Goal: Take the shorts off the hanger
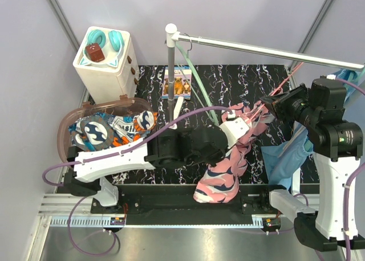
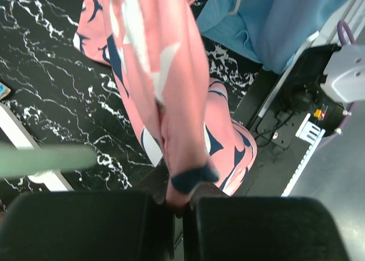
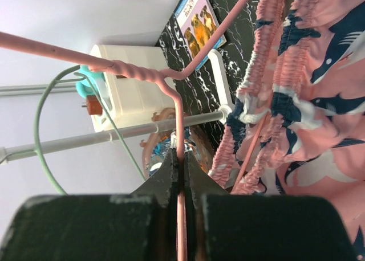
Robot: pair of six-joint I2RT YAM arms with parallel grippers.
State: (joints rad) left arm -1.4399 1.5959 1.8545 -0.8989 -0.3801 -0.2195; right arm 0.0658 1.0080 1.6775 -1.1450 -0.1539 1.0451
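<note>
Top external view shows the rail (image 1: 256,47) crossing above the far-right corner of the worktop, so hangers dangle within reach of both arms. The pink shorts (image 1: 225,170) drape from mid-worktop to the near edge, probably held that way to slide off. The left wrist view shows the left gripper (image 2: 178,201) pinching a fold of that cloth. The right wrist view shows the right gripper (image 3: 181,170) clamped on the pink hanger (image 3: 179,118) wire, likely to steady it.

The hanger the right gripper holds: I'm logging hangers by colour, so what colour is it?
Pink; the hanger shows best in the right wrist view.
</note>
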